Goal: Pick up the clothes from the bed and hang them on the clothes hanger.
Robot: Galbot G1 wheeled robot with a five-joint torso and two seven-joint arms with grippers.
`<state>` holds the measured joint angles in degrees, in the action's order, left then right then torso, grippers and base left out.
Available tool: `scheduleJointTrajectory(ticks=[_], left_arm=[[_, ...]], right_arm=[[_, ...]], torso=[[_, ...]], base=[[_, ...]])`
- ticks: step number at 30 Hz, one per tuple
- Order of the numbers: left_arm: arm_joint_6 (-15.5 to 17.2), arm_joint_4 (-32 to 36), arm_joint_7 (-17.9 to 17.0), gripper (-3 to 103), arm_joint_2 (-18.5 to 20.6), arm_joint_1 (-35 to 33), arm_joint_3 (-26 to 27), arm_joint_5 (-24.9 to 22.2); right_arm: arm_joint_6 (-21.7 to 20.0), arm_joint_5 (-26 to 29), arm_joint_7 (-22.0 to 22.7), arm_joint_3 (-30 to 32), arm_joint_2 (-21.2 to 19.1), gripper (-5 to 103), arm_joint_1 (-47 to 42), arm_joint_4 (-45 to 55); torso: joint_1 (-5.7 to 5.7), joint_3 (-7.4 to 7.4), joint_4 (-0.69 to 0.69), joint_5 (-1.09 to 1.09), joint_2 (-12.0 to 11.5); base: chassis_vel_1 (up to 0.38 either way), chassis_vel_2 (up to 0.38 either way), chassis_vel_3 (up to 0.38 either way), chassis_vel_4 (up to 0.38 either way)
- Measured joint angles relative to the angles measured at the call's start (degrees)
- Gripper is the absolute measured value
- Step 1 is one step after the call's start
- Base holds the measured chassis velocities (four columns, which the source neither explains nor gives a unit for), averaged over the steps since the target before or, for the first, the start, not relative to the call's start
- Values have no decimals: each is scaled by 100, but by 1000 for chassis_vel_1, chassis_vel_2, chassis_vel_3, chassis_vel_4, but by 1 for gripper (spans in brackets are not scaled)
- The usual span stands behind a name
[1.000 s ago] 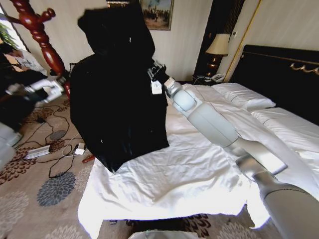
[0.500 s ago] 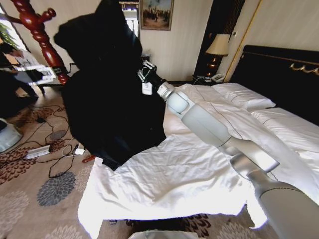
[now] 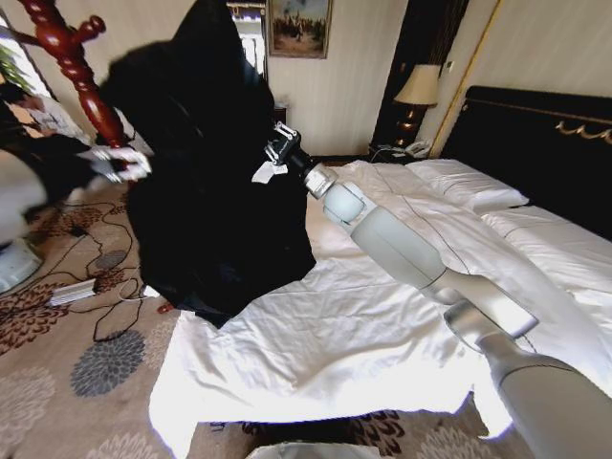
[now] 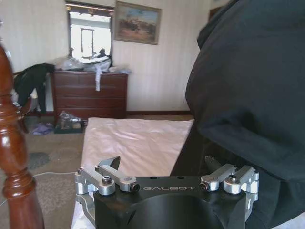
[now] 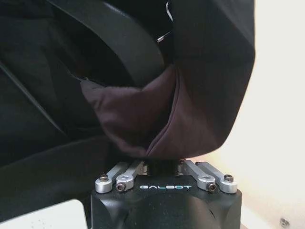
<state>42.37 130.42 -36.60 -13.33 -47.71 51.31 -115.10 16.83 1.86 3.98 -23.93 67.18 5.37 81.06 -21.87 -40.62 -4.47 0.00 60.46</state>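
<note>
Clothes (image 3: 206, 191) hanging lengthwise, hem down.

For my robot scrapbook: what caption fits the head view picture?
Right gripper holds the large black coat up over the white-duveted bed near the red-brown wooden coat stand.

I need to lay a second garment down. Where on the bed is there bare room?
The bed has bare duvet at its foot end, in front of the hanging clothes, and beside the pillows. It is crowded where the right gripper holds the clothes near the clothes hanger.
</note>
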Motion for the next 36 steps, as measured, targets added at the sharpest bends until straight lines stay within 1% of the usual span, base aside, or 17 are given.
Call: scheduleJointTrajectory(ticks=[3,6,10,14,16,18,19,21,23,27,28,30,31,32,33,35,36], left_arm=[[-2,72,82,100,0,20,29,49],[-7,158,79,100,-28,-49,233,59],[-12,471,-113,100,-119,-197,626,-217],[-15,740,-243,100,-128,-241,661,-276],[-16,803,-254,100,-126,-241,617,-272],[-17,884,-276,100,-120,-229,443,-166],[-18,906,-294,100,-118,-209,281,-41],[-18,912,-299,100,-118,-200,231,-2],[-19,948,-302,100,-131,-131,-58,312],[-21,954,-219,100,-207,-15,-581,1139],[-21,954,-219,100,-207,-15,-581,1139],[-22,939,-169,100,-258,10,-700,1318],[-24,934,-148,103,-285,10,-723,1352],[-24,935,-128,100,-308,-5,-737,1361],[-24,935,-128,100,-308,-5,-737,1361],[-27,940,-127,90,-356,-52,-753,1386],[-27,946,-129,84,-374,-75,-759,1408]], right_arm=[[-12,-8,-4,-36,17,22,24,18],[-23,-24,-14,-55,27,22,25,-7],[-55,-46,-64,-98,13,22,64,-113],[-91,-39,-127,-145,-48,22,167,-145],[-94,-34,-137,-157,-61,22,201,-153],[-98,-26,-151,-177,-74,22,261,-160],[-104,-19,-157,-192,-78,22,297,-159],[-106,-17,-158,-196,-78,22,306,-158],[-118,-9,-161,-218,-73,22,347,-141],[-144,-11,-162,-287,-19,22,416,-94],[-144,-11,-162,-287,-19,22,416,-94],[-167,-17,-162,-339,34,22,439,-65],[-172,-19,-161,-370,70,22,446,-51],[-184,-24,-160,-401,114,22,457,-51],[-184,-24,-160,-401,114,22,457,-51],[-187,-42,-162,-455,239,22,482,-73],[-187,-44,-161,-470,289,22,500,-99]], torso=[[0,0,0,1,0],[-1,0,1,0,0],[0,0,1,1,0],[0,0,0,1,0],[0,1,0,1,0],[0,0,-1,1,0],[0,0,0,1,0],[-1,0,0,1,0],[0,0,0,0,0],[-1,0,0,0,0],[-1,0,0,0,0],[-1,0,0,0,0],[0,0,0,0,0],[0,0,1,0,0],[0,0,1,0,0],[-1,0,-1,0,0],[-1,0,2,-1,0]], base=[[0,0,0,0],[0,0,0,0],[0,0,0,0],[0,0,0,0],[0,0,0,0],[0,0,0,0],[0,0,0,0],[0,0,0,0],[0,0,0,0],[0,0,0,0],[0,0,0,0],[0,0,0,0],[0,0,0,0],[0,0,0,0],[0,0,0,0],[0,0,0,0],[0,0,0,0]])
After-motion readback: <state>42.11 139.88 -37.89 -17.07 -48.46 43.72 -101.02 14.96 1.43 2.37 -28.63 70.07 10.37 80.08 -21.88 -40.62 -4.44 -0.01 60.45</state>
